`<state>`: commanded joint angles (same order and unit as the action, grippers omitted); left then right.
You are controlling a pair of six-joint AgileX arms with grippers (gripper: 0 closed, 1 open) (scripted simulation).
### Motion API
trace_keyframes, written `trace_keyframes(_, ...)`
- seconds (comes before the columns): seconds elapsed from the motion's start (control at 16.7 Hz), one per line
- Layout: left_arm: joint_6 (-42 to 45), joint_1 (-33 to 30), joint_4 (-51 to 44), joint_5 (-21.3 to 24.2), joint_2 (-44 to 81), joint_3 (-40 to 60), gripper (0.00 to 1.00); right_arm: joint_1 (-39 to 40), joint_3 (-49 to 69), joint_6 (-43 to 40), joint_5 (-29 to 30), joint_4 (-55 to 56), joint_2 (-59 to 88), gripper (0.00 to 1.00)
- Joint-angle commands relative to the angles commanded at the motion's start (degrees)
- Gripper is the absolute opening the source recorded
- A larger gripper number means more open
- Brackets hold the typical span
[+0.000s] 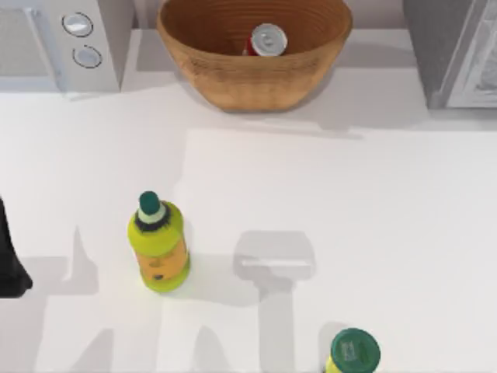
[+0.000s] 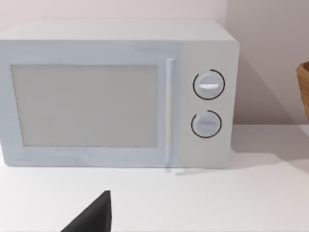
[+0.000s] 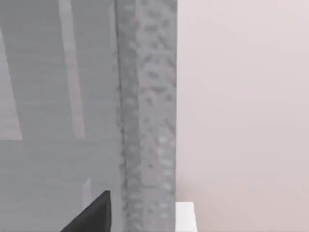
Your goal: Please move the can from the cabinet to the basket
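A: One can (image 1: pixel 268 40), red w/ silver top, sits upright inside the basket (image 1: pixel 233 85), a bit toward the basket's far wall.

B: So the transfer's done?

A: Looks done, judging from how things lie. Can's in the basket, well apart from the cabinet (image 1: pixel 435 54), which stands beside the basket on the top view's right. Cabinet door's white-framed panel shows at that corner; can't tell if it's fully shut.

B: Grippers?

A: Left arm (image 1: pixel 12 260) is parked well away from the basket, at the table's left edge. Its wrist cam faces the white appliance (image 2: pixel 116 92) w/ two knobs, which stands on the basket's other side. Right wrist cam looks at the cabinet's grey side wall (image 3: pixel 145 121). Can't tell whether either hand's closed or apart; only a dark sliver shows in each wrist view.

B: Anything left?

A: Prob. nothing but retreat. Two yellow-green bottles (image 1: pixel 158 247) (image 1: pixel 352 353) stand nearer the front than the basket, untouched, not part of the job.
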<state>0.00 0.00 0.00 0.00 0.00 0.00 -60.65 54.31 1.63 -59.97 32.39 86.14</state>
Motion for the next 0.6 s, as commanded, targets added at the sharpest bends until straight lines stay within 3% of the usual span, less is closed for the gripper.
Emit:
trace_keyframes(0.36,0.00,0.00,0.00,0.00,0.00,0.00,1.00,-0.05,27.27,0.02,-0.01,-34.21,-4.61,1.00)
trace_keyframes(0.6,0.00,0.00,0.00,0.00,0.00,0.00,1.00,0.62,40.40,0.00,0.56,-49.09,-7.91,1.00)
